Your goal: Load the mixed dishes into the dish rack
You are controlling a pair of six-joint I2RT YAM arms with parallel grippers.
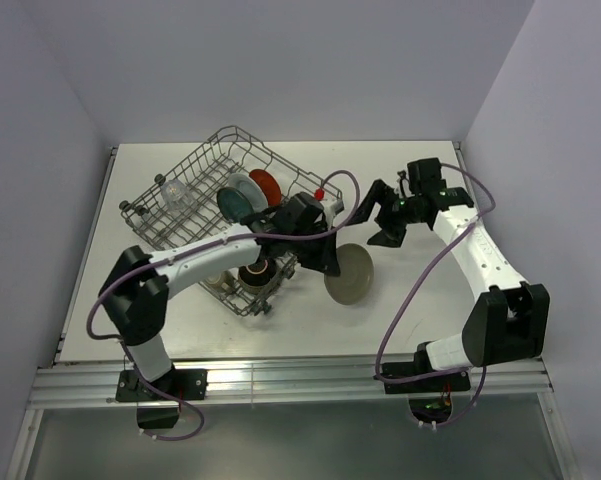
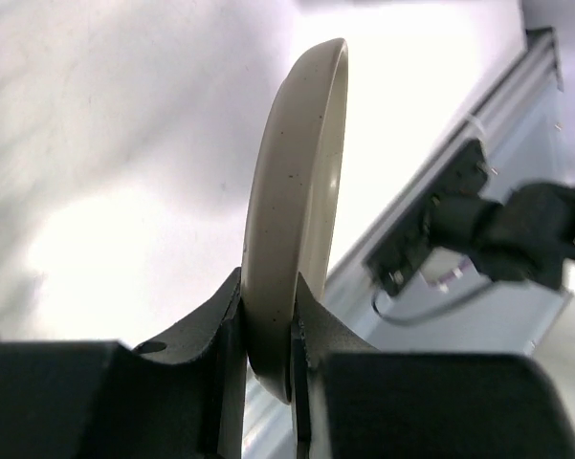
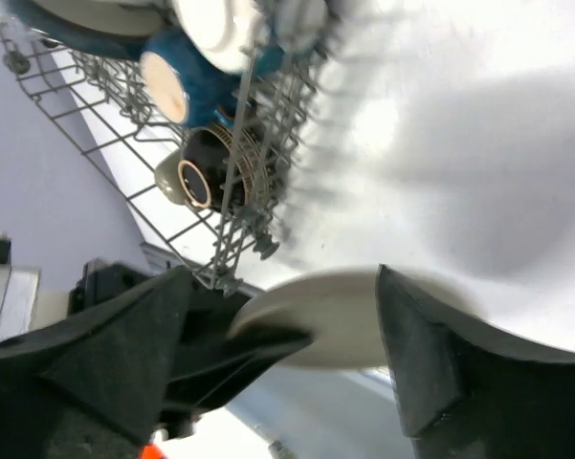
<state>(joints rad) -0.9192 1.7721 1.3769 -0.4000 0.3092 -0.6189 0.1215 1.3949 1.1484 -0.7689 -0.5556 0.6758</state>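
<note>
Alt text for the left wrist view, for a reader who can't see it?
The left pincer clamps a beige plate by its lower rim, so the plate stands on edge between the two dark fingers. Behind it is the bright white table, and at right a blurred black fitting with a cable sits near the table's edge.

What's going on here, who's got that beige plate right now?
The left gripper is clamped on the rim of the beige plate, holding it on edge beside the rack, not yet in it. The right gripper is open and right by the plate, not gripping it. Dishes already sit in the rack, among them a teal plate and a red plate.
</note>
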